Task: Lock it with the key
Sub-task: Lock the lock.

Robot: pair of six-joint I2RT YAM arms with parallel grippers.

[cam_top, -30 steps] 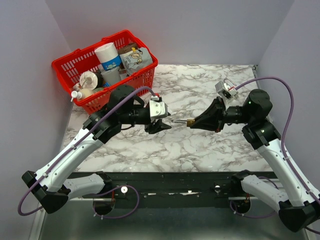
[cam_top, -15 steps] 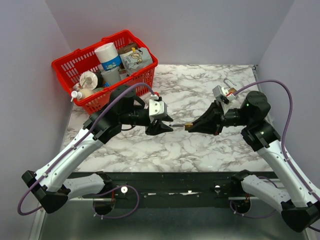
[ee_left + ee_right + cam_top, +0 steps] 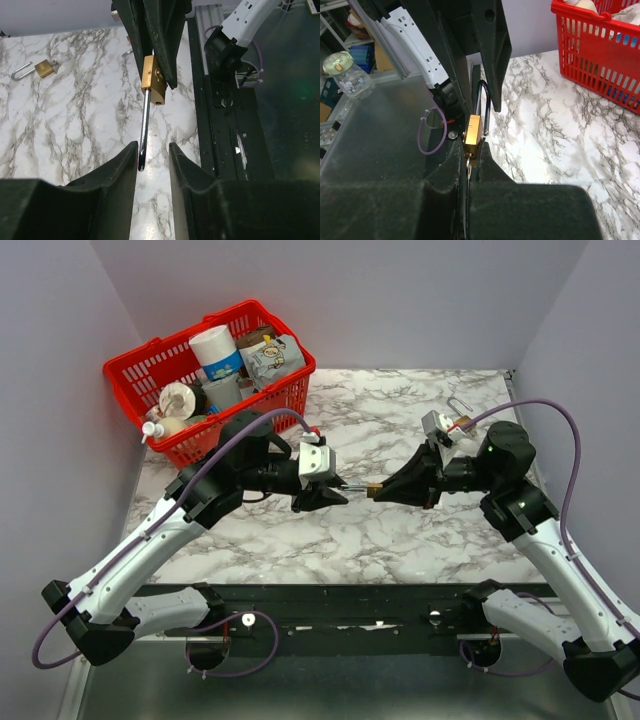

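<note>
Marble table (image 3: 400, 540) between plain pale walls. From the top view, compared with a second ago the two arms have closed in on each other. The left gripper (image 3: 336, 496) now sits right at the tip of the brass padlock (image 3: 372, 487), which the right gripper (image 3: 388, 489) is clamped on, up off the table around mid-width. Plenty of bare marble around that spot: the red basket (image 3: 135, 375) is well off in the far left corner, and a second padlock (image 3: 466, 422) lies toward the far right. In the left wrist view, its fingers (image 3: 115, 170) have narrowed but aren't pinching. The silver shackle (image 3: 144, 130) pokes in between them, closer to the one on the left of the view. In the right wrist view, the brass body is wedged tight between that gripper's fingers with the shackle pointing straight away. One shackle leg looks like it ends just beside the body.
</note>
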